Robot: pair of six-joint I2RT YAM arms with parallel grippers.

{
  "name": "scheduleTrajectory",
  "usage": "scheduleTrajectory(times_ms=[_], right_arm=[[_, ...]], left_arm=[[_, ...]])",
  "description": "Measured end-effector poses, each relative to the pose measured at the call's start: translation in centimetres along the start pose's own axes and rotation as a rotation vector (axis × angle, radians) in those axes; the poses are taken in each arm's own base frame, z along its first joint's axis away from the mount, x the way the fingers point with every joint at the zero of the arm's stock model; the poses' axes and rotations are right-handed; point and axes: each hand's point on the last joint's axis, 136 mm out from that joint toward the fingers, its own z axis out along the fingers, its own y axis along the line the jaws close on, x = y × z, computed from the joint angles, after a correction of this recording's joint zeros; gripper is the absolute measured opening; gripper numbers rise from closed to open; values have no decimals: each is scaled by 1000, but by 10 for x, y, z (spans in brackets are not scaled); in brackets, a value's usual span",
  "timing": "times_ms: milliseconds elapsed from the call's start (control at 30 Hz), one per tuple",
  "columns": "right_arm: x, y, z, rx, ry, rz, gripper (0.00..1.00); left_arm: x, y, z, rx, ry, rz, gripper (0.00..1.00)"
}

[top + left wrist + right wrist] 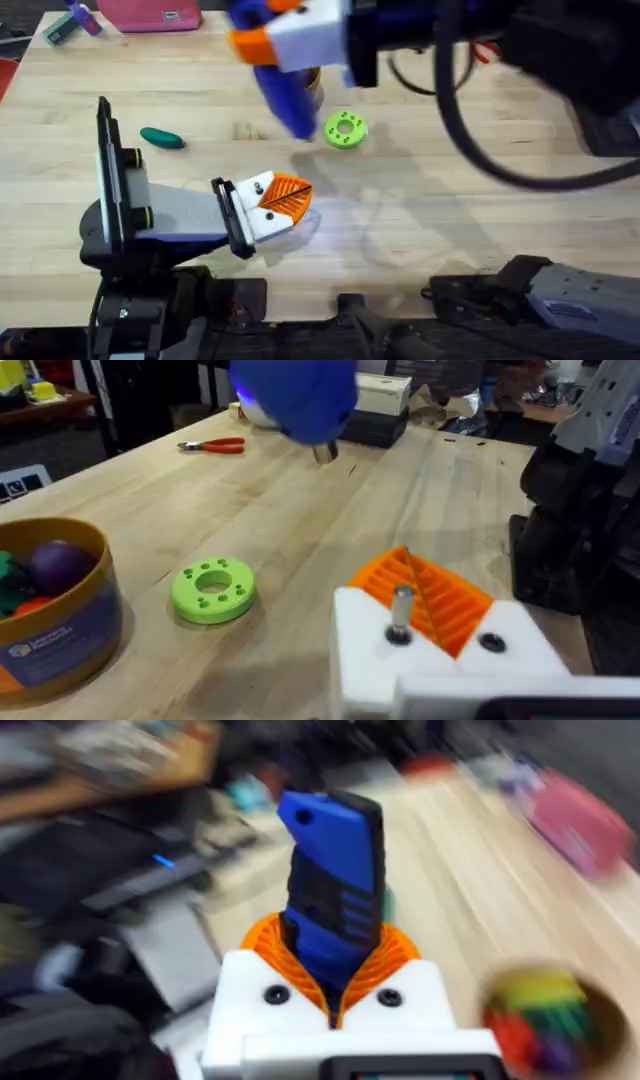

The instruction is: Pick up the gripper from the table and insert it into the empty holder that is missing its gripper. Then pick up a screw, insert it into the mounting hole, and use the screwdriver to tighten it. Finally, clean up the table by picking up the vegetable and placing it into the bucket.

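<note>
Blue screwdriver [333,880] sits clamped in the right end effector [335,985], raised above the table [450,230]; whether the left end effector [283,205] is open I cannot tell.

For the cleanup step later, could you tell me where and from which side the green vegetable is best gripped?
Grip the vegetable across its middle, coming straight down from above. It lies flat and elongated on open table, so fingers closing across its narrow width should fit either side.
</note>
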Motion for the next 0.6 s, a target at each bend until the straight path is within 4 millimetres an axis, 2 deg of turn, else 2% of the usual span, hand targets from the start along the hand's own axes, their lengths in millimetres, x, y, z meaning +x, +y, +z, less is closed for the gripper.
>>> scheduleTrajectory(times_ms=[100,233,367,500,600], right_arm=[[22,-30,-26,172,134,49,24],[36,-59,-68,374,281,48,24],[56,-75,-102,519,435,-13,24],[90,-87,-129,594,645,-88,24],[118,-92,-147,581,822,-146,24]], left_arm=[[0,0,0,0,0,0,17],[0,0,0,0,0,0,17],[0,0,0,0,0,0,17],[0,0,0,0,0,0,17],[0,0,0,0,0,0,17]])
